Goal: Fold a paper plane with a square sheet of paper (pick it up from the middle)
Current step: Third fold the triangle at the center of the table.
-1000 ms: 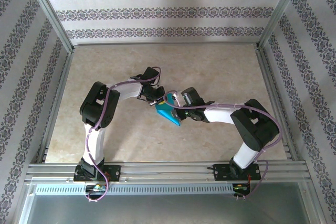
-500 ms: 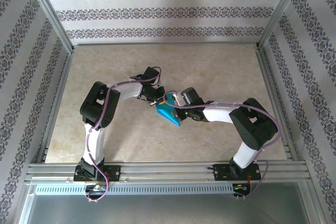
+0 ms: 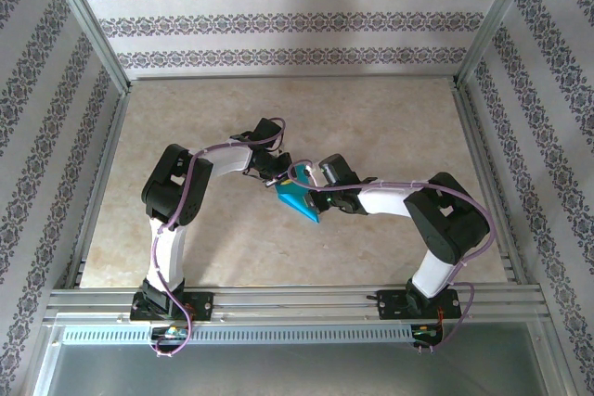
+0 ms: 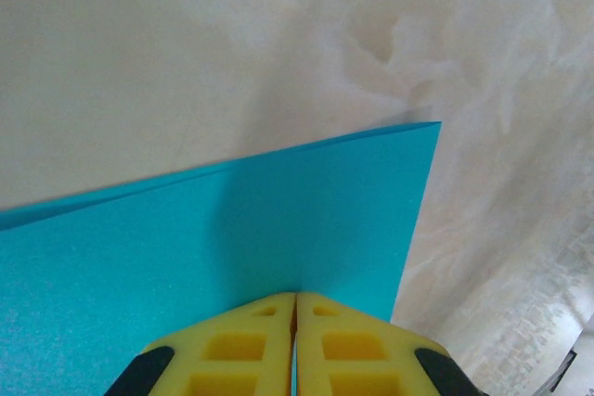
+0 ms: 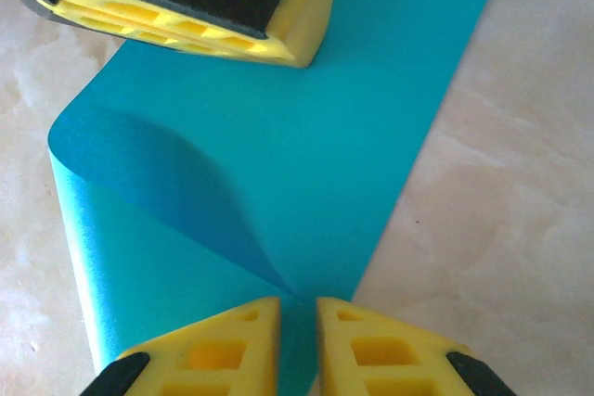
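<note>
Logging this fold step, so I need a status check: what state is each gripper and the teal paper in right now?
left gripper: shut, pinching the paper's edge.
right gripper: part open on the paper at its bend.
teal paper: doubled over, one layer curling, not creased flat; held by the left gripper.

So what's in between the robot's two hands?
The blue paper. It stretches from the left hand to the right hand, only the left pinching it, seen in the right wrist view.
</note>
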Robot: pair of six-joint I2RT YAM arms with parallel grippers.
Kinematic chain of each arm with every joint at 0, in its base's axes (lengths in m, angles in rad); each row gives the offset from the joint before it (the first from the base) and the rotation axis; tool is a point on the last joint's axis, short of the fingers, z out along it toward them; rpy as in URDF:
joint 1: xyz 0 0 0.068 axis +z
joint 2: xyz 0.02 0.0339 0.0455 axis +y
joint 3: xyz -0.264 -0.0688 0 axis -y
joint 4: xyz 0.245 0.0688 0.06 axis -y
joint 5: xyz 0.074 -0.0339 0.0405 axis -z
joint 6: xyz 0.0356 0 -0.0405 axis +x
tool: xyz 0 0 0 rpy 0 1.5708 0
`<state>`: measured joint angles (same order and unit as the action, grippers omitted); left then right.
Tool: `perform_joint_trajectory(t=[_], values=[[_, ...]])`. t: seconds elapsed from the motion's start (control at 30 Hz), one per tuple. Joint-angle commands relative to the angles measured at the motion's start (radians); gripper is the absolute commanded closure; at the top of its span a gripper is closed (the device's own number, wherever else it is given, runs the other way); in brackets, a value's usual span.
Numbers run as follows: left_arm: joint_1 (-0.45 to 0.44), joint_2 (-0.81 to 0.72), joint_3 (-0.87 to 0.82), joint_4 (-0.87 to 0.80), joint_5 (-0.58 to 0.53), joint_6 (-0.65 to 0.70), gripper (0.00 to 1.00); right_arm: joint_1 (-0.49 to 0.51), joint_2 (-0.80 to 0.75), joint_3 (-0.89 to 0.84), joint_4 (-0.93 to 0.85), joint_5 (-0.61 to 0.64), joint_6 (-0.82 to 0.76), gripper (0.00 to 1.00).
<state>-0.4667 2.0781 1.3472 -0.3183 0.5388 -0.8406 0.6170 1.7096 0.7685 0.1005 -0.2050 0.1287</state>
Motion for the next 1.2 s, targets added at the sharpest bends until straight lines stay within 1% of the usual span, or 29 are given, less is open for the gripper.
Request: perform_joint_trajectory(t=[0.0, 0.43, 0.73, 0.97, 1.17], values=[[-0.022, 0.058, -0.007, -0.074, -0.022, 0.021, 0.91, -0.01, 0.01, 0.025, -0.009, 0.02, -0.001, 0.81], [-0.021, 0.058, -0.004, -0.077, -0.023, 0.024, 0.91, -0.013, 0.019, 0.03, -0.018, 0.014, -0.006, 0.82], [-0.021, 0.024, 0.021, -0.087, -0.015, 0.022, 0.9, -0.013, 0.015, 0.025, -0.025, -0.04, -0.003, 0.83], [-0.013, -0.054, 0.026, -0.079, -0.036, -0.008, 0.82, -0.013, 0.022, 0.027, -0.031, -0.053, 0.001, 0.83], [0.021, -0.147, -0.084, -0.009, -0.062, -0.091, 0.8, -0.013, 0.025, 0.028, -0.031, -0.062, 0.002, 0.83]])
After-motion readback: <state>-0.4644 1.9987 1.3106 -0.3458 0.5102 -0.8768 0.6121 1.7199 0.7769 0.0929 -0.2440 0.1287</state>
